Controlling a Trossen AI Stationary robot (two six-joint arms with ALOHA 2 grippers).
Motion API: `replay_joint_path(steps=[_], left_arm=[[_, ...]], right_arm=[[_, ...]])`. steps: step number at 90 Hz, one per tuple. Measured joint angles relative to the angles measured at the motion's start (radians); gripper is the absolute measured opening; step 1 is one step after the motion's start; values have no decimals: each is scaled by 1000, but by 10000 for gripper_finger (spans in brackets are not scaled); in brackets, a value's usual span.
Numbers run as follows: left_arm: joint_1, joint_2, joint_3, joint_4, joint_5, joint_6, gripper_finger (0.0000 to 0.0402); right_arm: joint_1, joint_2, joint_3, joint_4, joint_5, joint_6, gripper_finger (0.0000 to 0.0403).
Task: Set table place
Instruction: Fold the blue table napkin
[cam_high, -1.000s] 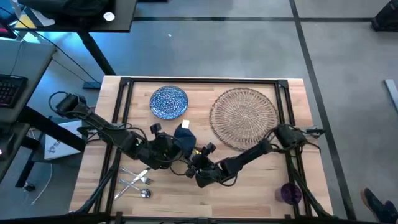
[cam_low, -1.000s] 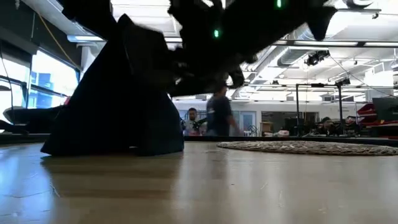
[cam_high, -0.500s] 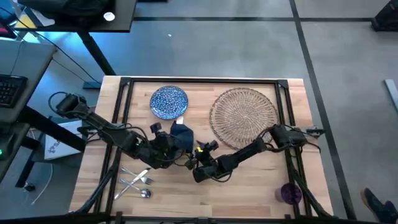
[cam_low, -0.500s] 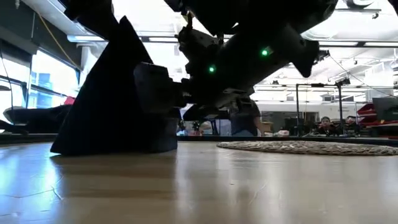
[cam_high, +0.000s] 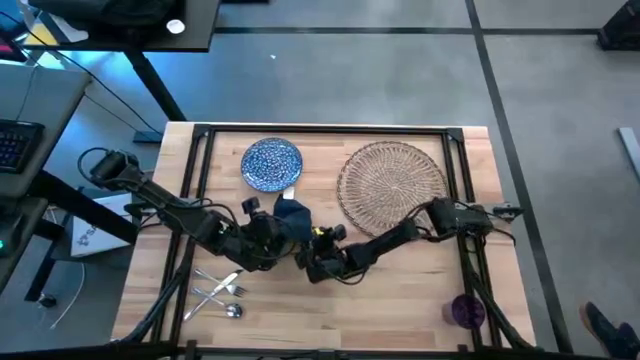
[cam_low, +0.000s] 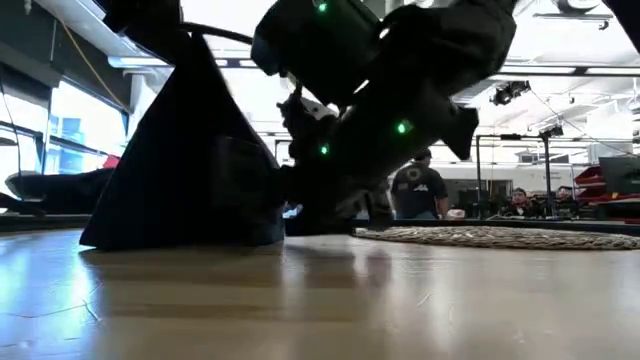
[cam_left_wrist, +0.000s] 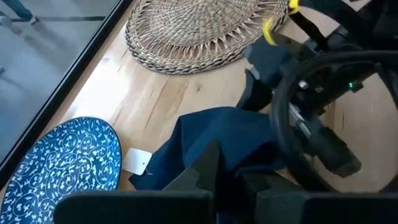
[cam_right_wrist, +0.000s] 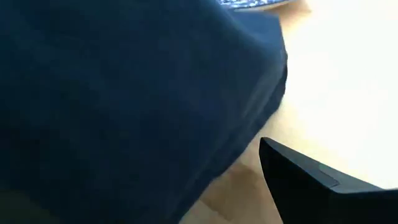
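Left gripper (cam_high: 285, 228) pinches the navy napkin (cam_high: 293, 214) up in a peak — right gripper (cam_high: 308, 262), spread unclear, noses in beside it.

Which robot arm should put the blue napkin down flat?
Probably the left: the left gripper already pinches the napkin into a peak. The right gripper is right beside the cloth, and could help spread it.
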Motion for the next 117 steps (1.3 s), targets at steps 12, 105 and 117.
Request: replay_joint_path(steps=[12, 105, 117], left_arm=[[-4, 0, 0, -1, -2, 0, 0], [-70, -2, 241, -15, 50, 155, 0], [-88, -1, 274, 14, 101, 153, 0]], right_arm=[[0, 0, 0, -23, 84, -19, 194], [-22, -551, 0, -634, -357, -817, 0], [7, -661, 0, -717, -501, -782, 0]])
